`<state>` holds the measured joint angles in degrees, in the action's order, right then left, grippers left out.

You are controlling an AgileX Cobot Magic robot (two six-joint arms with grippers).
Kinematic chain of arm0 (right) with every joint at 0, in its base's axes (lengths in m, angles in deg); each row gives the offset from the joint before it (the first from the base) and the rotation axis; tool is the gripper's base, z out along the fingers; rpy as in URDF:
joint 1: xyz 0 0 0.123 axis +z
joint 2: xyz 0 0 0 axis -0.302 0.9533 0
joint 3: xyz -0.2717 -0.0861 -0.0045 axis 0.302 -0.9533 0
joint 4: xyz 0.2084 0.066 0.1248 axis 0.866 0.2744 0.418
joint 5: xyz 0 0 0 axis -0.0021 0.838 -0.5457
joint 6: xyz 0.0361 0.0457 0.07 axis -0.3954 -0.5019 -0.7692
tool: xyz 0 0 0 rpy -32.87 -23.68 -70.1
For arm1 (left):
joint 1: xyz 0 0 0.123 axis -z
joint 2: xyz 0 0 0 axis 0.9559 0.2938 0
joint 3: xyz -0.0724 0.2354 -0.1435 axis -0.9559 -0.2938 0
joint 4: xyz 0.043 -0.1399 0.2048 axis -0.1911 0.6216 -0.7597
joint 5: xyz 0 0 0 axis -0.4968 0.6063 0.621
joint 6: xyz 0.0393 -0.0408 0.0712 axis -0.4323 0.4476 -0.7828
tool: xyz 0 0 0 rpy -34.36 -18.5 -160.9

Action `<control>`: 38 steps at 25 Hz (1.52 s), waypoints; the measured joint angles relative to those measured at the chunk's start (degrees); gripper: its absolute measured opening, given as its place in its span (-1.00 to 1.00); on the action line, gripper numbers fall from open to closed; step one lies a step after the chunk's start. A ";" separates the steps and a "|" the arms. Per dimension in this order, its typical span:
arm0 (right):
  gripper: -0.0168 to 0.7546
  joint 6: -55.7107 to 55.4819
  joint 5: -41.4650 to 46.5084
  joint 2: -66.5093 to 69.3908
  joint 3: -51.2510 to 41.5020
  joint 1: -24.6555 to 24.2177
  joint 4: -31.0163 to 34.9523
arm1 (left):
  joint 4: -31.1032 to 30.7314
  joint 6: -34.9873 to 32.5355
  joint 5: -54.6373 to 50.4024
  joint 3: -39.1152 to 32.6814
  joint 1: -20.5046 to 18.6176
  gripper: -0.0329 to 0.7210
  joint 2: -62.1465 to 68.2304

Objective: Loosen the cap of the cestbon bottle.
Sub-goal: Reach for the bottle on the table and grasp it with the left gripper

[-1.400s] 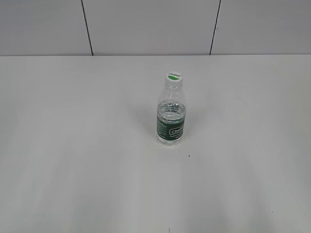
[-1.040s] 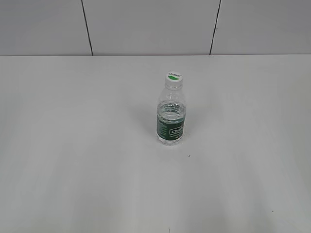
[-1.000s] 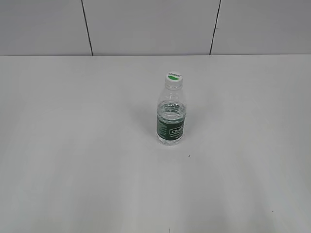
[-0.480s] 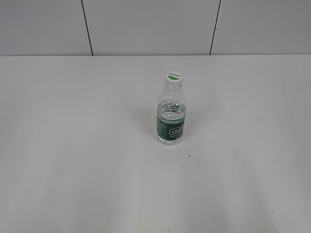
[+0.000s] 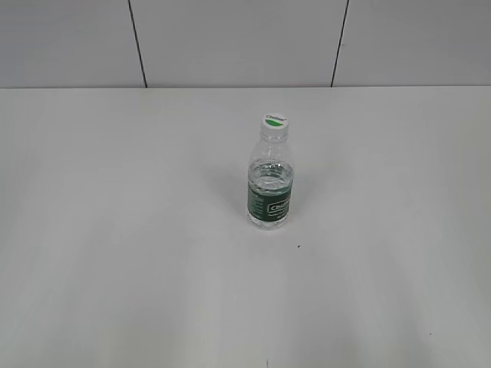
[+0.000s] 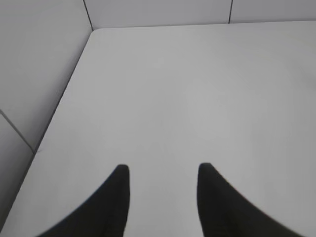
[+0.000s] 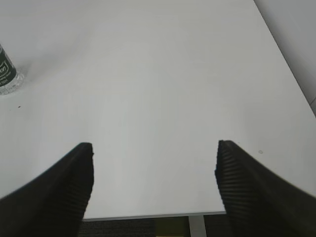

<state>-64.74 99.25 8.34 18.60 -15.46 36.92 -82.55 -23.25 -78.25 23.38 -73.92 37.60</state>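
Observation:
The cestbon bottle [image 5: 270,188] stands upright near the middle of the white table [image 5: 115,230], clear with a dark green label band. Its white cap [image 5: 275,121] with a green leaf mark sits on the neck. Neither gripper shows in the exterior view. In the left wrist view my left gripper [image 6: 163,168] is open and empty over bare table; the bottle is out of that view. In the right wrist view my right gripper [image 7: 154,145] is open wide and empty above the table's near edge. The bottle's base [image 7: 7,74] shows at the far left edge there, well away from the jaws.
A grey panelled wall [image 5: 230,38] runs behind the table. The table's left edge and far corner [image 6: 91,32] show in the left wrist view. The table's front edge [image 7: 148,216] and right edge [image 7: 284,64] show in the right wrist view, with a table leg [image 7: 197,227] below.

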 joint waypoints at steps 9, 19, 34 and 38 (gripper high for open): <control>0.57 0.00 0.00 0.00 0.00 0.00 0.00 | -0.88 0.00 0.12 0.00 0.00 -0.16 0.00; 0.57 0.00 0.00 0.00 0.00 0.00 0.00 | -0.96 0.00 0.12 0.00 0.00 -0.16 0.00; 0.57 0.00 0.00 0.00 0.00 0.00 0.00 | -0.96 0.00 0.12 0.00 0.00 0.26 0.00; 0.57 0.00 0.00 0.00 0.00 0.00 0.00 | -0.96 0.00 0.80 0.05 0.00 0.37 0.00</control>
<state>-64.74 99.25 8.34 18.60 -15.46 36.92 -83.51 -23.25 -77.45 23.43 -73.92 37.60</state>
